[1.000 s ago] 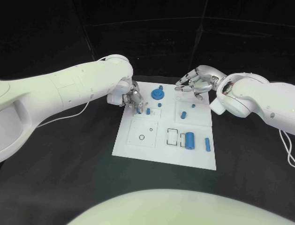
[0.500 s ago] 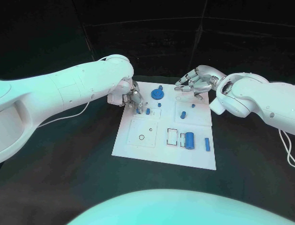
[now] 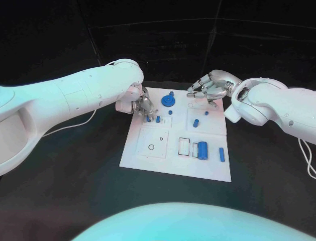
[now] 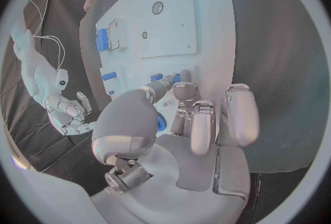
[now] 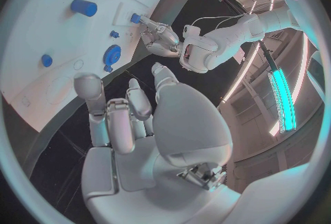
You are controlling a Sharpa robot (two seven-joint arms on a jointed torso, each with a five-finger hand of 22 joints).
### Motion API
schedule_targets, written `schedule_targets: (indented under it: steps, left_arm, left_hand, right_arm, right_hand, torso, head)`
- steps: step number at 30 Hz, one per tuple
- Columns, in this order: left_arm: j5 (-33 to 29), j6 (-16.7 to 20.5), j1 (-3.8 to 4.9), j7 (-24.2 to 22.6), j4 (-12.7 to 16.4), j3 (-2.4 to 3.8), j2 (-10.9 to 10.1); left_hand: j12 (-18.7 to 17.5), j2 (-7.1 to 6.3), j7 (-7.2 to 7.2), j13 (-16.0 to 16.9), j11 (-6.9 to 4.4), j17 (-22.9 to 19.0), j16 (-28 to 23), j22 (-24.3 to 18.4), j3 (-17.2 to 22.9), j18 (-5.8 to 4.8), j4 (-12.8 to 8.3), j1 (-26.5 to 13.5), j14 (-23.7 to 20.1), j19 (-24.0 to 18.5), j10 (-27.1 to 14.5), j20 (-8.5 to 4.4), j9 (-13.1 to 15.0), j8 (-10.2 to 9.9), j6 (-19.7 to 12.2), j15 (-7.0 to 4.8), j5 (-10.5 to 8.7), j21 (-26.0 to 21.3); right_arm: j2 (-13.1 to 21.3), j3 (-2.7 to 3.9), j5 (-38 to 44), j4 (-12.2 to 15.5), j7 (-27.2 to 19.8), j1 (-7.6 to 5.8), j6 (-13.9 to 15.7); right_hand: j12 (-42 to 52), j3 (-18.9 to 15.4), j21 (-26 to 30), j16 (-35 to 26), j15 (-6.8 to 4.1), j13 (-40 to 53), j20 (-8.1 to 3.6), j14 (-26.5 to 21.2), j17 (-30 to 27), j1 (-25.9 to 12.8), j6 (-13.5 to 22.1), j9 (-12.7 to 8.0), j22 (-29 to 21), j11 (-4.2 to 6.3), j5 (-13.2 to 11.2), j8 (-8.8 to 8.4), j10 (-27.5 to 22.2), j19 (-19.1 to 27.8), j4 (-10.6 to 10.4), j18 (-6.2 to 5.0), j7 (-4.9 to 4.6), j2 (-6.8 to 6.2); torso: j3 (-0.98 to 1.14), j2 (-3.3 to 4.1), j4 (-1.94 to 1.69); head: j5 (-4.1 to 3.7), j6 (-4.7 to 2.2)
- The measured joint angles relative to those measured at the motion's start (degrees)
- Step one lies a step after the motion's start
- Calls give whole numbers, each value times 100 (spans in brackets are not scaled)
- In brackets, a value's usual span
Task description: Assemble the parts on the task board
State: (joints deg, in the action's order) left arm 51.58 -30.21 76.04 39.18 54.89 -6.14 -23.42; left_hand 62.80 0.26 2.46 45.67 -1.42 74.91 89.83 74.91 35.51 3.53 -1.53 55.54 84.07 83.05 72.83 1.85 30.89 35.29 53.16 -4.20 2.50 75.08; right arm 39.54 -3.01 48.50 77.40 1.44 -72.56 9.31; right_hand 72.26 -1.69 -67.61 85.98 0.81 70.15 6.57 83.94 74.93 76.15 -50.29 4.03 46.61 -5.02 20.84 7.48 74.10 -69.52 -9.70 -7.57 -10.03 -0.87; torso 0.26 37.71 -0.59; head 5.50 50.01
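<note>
I had the black table [image 3: 71, 170] under the white task board [image 3: 165, 163], which lay lengthwise away from me in the middle. Both white arms reached to its far end, the left arm [image 3: 64, 100] from the left and the right arm [image 3: 288, 110] from the right.

My left hand [image 3: 139, 105] sat at the board's far left edge, fingers curled down over a small blue peg [image 3: 148, 119]. In the left wrist view those fingers [image 4: 196, 119] closed in near blue pieces, but I could not tell whether the hand actually pinched the peg or only touched it. My right hand [image 3: 210, 89] hovered over the far right corner, fingers loosely bent and apart, holding nothing.

The blue gear [image 3: 169, 101] stood at the far middle, between the two hands. Nearer lay a blue cylinder [image 3: 203, 150] and a slim blue bar [image 3: 221, 154], both with their long axes running near to far, in the near right part of the board.

I judged the peg the part in hand: it stood upright just near-right of my left hand, far closer to that hand than to the right.
</note>
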Motion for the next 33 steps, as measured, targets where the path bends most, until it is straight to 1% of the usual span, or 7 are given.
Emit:
schedule_targets:
  steps: [6, 10, 11, 17, 25, 29, 33]
  left_arm:
    - [-22, -7, -1, 8, -61, 0, 24]
    - [-33, -13, -2, 12, -83, 0, 30]
    - [-36, -15, -2, 12, -86, 0, 31]
    - [-41, -18, -6, 23, -108, -3, 31]
    - [-41, -18, -7, 31, -124, -4, 17]
    - [-41, -19, -7, 34, -123, -5, 5]
    - [-40, -14, -8, 36, -105, -5, -18]
  left_hand:
    - [21, -4, 1, 0, -11, 0, 0, 0, -75, 0, 75, -94, 0, 0, 8, 0, 2, -29, 28, 0, 1, 0]
    - [21, -40, -11, -1, -13, 0, 0, 0, -136, 0, 136, -144, -14, 0, 8, 0, 12, -61, 51, -14, 4, 0]
    - [21, -15, -12, -1, -13, 0, 0, 0, -152, 0, 121, -169, -21, 0, 8, 0, 11, -61, 52, -21, 4, 0]
    - [21, -120, -11, -1, -14, 0, 0, 0, -308, 0, 226, -327, -22, 0, 7, 0, 10, -79, 92, -21, 17, 0]
    - [46, -322, -7, 14, -13, 0, 0, 0, -659, 0, 359, -548, -22, 14, 7, -14, 29, -87, 131, -21, 17, 0]
    - [46, -396, 11, 20, -13, 0, 0, 0, -837, 0, 408, -622, -21, 19, 7, -19, 48, -87, 155, -21, 17, 0]
    - [46, -430, -9, 22, -12, 0, 0, 0, -988, 0, 466, -657, -21, 19, 6, -19, 63, -87, 175, -21, 17, 0]
  right_arm:
    - [5, 0, 1, 2, 1, 0, 0]
    - [7, 0, 1, 4, 1, 0, 0]
    - [7, 0, 1, 4, 1, 0, 0]
    - [9, 0, 1, 5, 1, 0, 0]
    - [11, 0, 2, 5, 1, 0, 1]
    - [12, 0, 2, 5, 1, 0, 1]
    - [12, 0, 2, 4, 1, 0, 1]
  right_hand:
    - [0, 0, 0, 0, 0, 0, 0, 0, -1, 0, 0, 0, 0, 0, 0, 0, 0, 0, 0, -1, 0, 0]
    - [0, 0, 0, 0, 0, 0, 0, 0, -1, 0, 0, 0, 0, 0, 0, 0, 0, 0, 0, 0, 0, 0]
    - [0, 0, 0, 0, 0, 0, 0, 0, -1, 0, 0, 0, 0, 0, 0, 0, 0, 0, 0, 0, 0, 0]
    - [0, 0, 0, 0, 0, -18, 0, 0, -1, 0, 0, 0, -10, 22, 0, 0, -22, 0, 0, 0, 0, 0]
    - [0, 0, 0, 0, 0, -18, 0, 0, -1, 0, 0, 0, -9, 21, 0, 0, -22, 0, 0, 0, 0, 0]
    - [0, 0, 0, 0, 0, -18, 0, 0, -2, 0, 0, 0, -9, 21, 0, 0, -21, 0, 0, 0, 0, 0]
    - [0, 0, 0, -24, 0, -17, 0, 0, -2, 0, 0, 0, -14, 21, 0, 0, -21, 0, 0, -1, 0, 0]
  torso:
    - [-1, 0, 1]
    - [-1, 0, 1]
    - [-2, 0, 1]
    - [-4, 0, 1]
    - [-5, -1, -3]
    - [-5, -2, -4]
    - [-5, -2, -6]
  head:
    - [-5, -3]
    - [-14, -3]
    - [-15, -3]
    - [-17, -3]
    - [-24, -1]
    - [-24, -1]
    - [-24, -2]
